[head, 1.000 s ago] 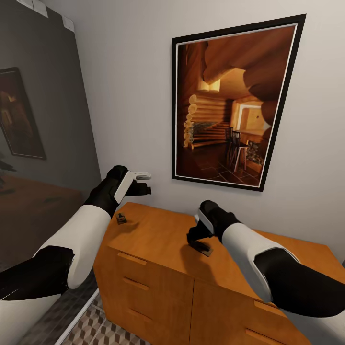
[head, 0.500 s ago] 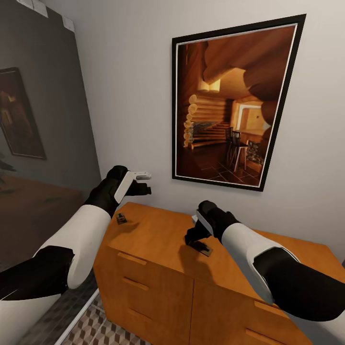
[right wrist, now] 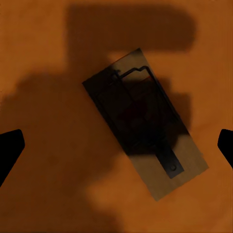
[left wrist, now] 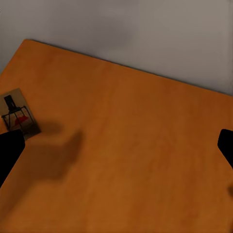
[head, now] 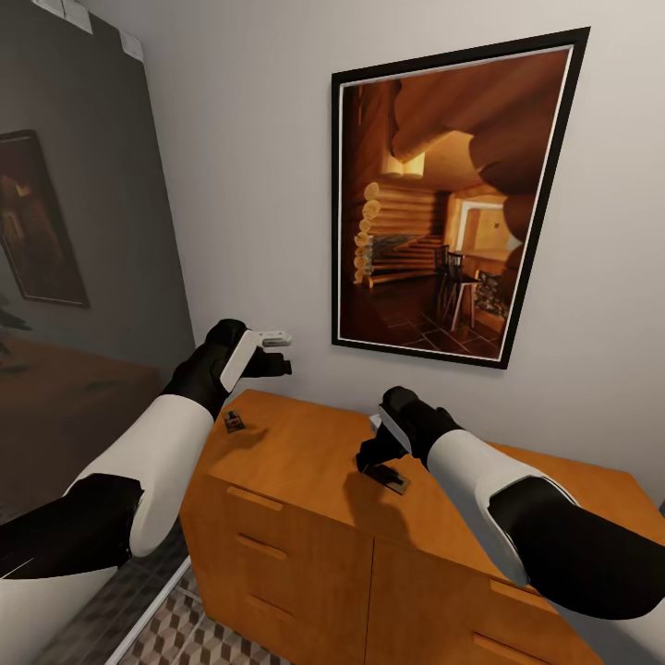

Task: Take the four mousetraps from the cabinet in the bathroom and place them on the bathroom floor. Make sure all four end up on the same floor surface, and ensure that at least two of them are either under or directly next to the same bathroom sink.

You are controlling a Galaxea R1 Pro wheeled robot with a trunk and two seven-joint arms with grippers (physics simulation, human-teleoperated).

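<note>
We had our right gripper [head: 377, 459] low over the cabinet [head: 305, 462], poised just above a trap [head: 392, 479] lying flat on the top. In the right wrist view that trap [right wrist: 145, 128] sat centred between our two fingertips, skewed to the line across them, with the jaws spread wide and clear of its edges. We judged this a lining-up for a grasp from above, the trap not yet held.

Our left gripper [head: 277, 353] hovered higher, near the wall, beside a second trap [head: 234, 423] close to the cabinet's left end. The left wrist view put this trap [left wrist: 19, 119] by one fingertip [left wrist: 9, 150], off to the side, the jaws wide and empty; that arm looked parked while the right one worked.

Against a second earlier, our right gripper had shifted slightly left; over the last half second nothing visibly moved. Floor tiles [head: 194, 637] showed below the cabinet.
</note>
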